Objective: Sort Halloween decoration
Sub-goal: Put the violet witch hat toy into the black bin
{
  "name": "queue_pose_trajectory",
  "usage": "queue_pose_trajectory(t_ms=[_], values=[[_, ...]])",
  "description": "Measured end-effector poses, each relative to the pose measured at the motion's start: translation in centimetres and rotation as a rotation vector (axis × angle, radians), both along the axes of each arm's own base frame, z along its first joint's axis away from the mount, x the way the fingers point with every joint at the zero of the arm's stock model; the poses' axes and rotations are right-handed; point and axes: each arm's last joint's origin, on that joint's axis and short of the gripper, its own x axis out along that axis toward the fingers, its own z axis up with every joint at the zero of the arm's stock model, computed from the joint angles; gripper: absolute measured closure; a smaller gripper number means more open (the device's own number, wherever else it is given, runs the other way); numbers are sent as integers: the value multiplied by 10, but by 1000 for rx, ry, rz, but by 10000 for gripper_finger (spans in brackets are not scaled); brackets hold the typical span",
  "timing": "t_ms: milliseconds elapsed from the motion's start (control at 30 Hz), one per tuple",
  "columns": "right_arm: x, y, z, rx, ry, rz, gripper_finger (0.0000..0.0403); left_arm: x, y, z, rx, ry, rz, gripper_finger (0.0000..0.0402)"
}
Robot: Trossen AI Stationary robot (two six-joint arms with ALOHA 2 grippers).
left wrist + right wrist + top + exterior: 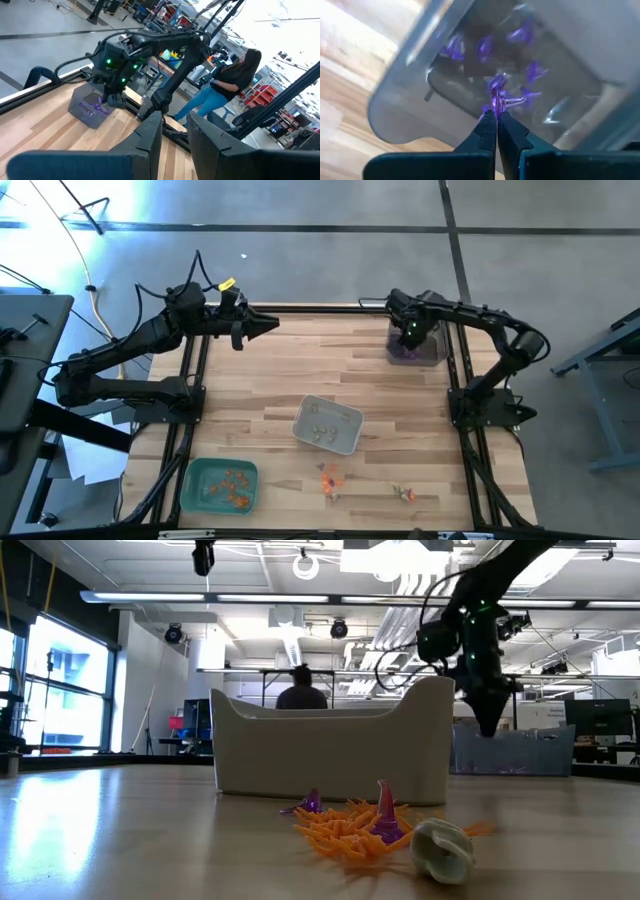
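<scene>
Halloween decoration trinkets lie loose near the table's front edge: an orange cluster [330, 478] [345, 828], a purple cone [385, 812] and a pale piece [443, 848] [405, 493]. More purple trinkets [485, 47] lie in a clear dark tray [438, 348] at the far right. My right gripper [410, 338] [495, 116] points down over that tray, shut on one purple trinket [496, 92]. My left gripper [272, 326] [175, 125] hovers level at the far left, open, nothing between its fingers. My right gripper pinches the purple trinket by its near end [493, 106] between its two fingertips, coming from above and pointing down. The trinket sticks out beyond the tips over the tray's inside. Whether it touches the tray's floor cannot be told.
A grey tray [350, 442] with pale trinkets stands mid-table. A green tray [195, 470] with orange ones sits at the near left. Black frame rails run along both table sides. A person [227, 85] stands beyond the table.
</scene>
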Motion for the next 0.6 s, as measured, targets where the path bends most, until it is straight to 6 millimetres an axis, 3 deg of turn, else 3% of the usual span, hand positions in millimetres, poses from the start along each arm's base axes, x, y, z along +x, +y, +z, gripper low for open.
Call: queue_pose_trajectory(t_ms=[267,600], values=[[-10,11,-34,41,11,-17,402,0,0,0,2,1,-2,326],[-8,9,-37,15,-17,48,343,0,0,0,2,0,-2,326]])
